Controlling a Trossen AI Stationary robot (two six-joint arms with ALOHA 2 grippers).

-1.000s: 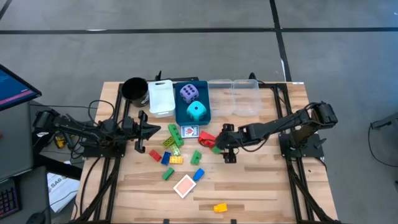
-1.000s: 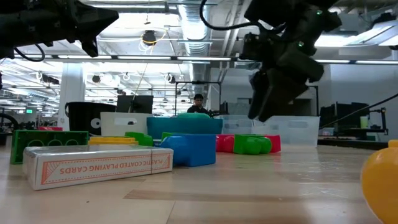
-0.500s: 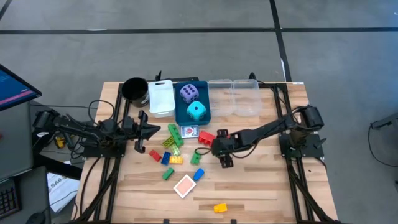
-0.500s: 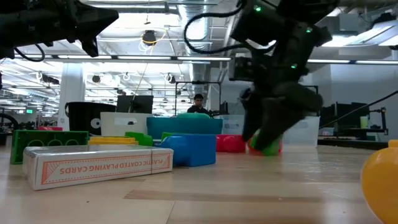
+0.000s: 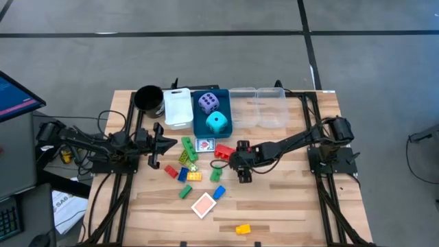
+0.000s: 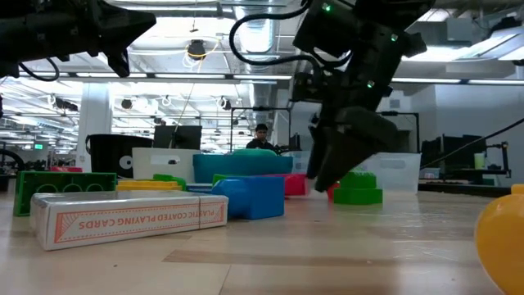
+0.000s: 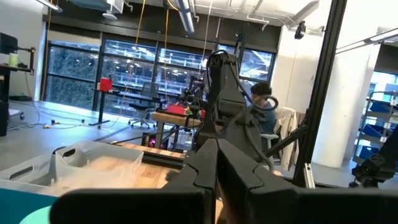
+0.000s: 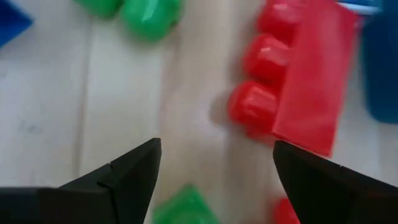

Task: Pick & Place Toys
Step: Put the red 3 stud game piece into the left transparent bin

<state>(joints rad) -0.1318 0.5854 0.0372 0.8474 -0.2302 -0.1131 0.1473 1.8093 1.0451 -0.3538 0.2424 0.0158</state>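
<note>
so, you have the right end effector [image 5: 233,163] low over the middle of the desk [image 5: 288,199], with its fingers spread wide and nothing held between them. from the right wrist view bare wood lies in the gap, with a green brick at its near end; the red brick [image 8: 298,93] is just beside one finger, and another green brick [image 8: 140,14] lies further ahead. i think the fingers are opened like this because you want to take a brick from both sides, but it is not yet clear which one, red or green.

the left end effector [image 5: 167,145] hangs above the left part of the desk, fingers pressed together and holding nothing. it seems only to wait there, out of the way.

about the toys: the purple die [image 5: 208,103] and the cyan die [image 5: 217,123] are already inside the blue bin [image 5: 197,123], so that part looks done. most of the small bricks are loose on the desk, in a group between the two arms, and one yellow brick [image 5: 243,229] lies apart, near the front edge. a box of playing cards [image 5: 203,205] lies in front of the group, and one card [image 5: 207,145] is just in front of the blue bin. the white bin [image 5: 178,107] and the clear bin [image 5: 258,106] stand beside it, i judge to receive the other kinds of toys.
</note>
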